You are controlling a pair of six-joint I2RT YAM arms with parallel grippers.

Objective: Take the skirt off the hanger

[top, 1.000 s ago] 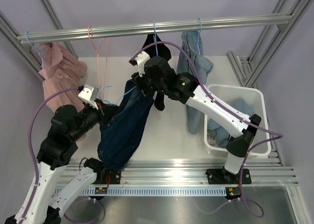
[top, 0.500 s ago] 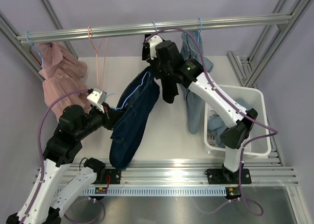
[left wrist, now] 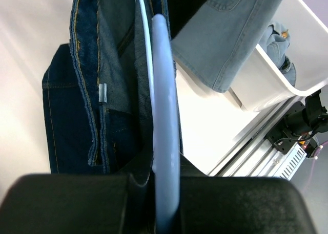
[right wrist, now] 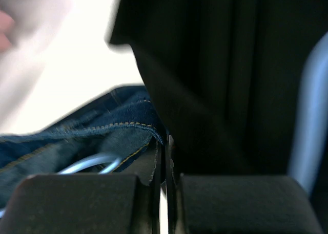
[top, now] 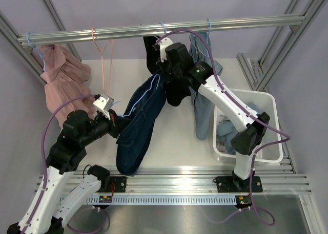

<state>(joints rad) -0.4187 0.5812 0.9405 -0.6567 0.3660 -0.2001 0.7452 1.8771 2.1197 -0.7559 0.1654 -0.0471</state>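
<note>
Left gripper (top: 119, 125) has its two black fingers pressed together on a light blue plastic hanger (left wrist: 163, 90), whose arm runs straight out from between the pads in the left wrist view. Draped over that hanger is the dark blue denim skirt (top: 136, 136) with tan stitching, its waistband and seams folded just beside the plastic.

Right gripper (top: 160, 72) is up near the aluminium rail (top: 230, 24), fingers closed. In the blurred right wrist view a stitched edge of the skirt seems to run down into the thin seam between the pads, so it appears to pinch the denim. A curve of the blue hanger shows just left of them.

From above, the skirt stretches as a long slanted band between the two grippers, its lower end hanging low over the white table (top: 179, 147).

Just behind the right gripper hangs a black garment (top: 177, 93), and beside that a pale blue denim garment (top: 202, 111). A white plastic bin (top: 271, 116) holding more blue cloth sits at the right. At the far left of the rail hang a pink shirt (top: 61, 80) and a bare pink wire hanger (top: 104, 55).
</note>
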